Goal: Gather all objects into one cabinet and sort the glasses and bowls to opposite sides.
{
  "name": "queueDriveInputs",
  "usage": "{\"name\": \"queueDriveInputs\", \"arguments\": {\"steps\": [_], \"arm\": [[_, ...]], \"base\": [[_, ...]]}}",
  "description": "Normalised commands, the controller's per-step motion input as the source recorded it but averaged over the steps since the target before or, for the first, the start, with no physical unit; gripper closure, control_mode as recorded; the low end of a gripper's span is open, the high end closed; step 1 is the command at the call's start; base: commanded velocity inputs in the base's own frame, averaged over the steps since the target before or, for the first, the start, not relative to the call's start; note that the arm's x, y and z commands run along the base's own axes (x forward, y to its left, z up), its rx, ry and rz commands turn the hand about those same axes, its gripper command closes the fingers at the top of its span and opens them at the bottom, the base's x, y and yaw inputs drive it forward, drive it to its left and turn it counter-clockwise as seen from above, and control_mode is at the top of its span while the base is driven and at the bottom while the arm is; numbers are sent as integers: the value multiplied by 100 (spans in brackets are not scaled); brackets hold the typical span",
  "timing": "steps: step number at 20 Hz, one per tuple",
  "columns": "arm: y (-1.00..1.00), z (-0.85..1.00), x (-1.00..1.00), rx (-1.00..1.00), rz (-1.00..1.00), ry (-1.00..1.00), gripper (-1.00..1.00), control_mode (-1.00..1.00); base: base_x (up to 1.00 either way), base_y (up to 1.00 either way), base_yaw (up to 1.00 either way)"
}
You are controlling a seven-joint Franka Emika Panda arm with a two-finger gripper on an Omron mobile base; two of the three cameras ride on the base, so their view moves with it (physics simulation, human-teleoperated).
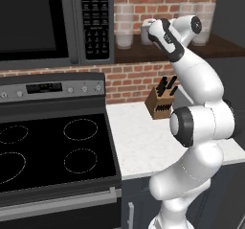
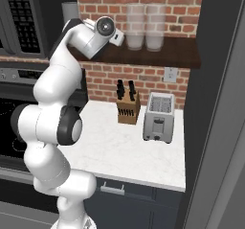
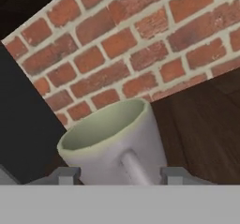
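- Mug (image 3: 115, 141), lower centre of hand view, on the wooden shelf (image 3: 201, 124) against the brick wall (image 3: 122, 54); handle faces the camera.
- Pincer (image 3: 118, 175) part-open, one fingertip (image 3: 65, 175) each side of the mug; contact not clear, so can't tell if it's gripped.
- Risk: fingers land near the handle, mug twists or slips on lift.
- Risk: a nudge tips it toward the glasses (image 2: 144, 28), upper centre-right of right base view.
- Knife block (image 2: 128, 106) and toaster (image 2: 159, 118) sit on the surface below if it drops.
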Motion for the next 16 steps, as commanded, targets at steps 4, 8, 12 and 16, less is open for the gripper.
{"name": "queueDriveInputs", "arguments": {"steps": [4, 8, 12, 16], "arm": [[0, 0, 0, 0, 0, 0, 100, -100], [0, 0, 0, 0, 0, 0, 100, -100], [0, 0, -3, 0, 0, 0, 100, -100], [0, 0, -35, 0, 0, -3, 100, -100]], "base": [[0, 0, 0], [0, 0, 0], [0, 0, 0], [0, 0, 0]]}}
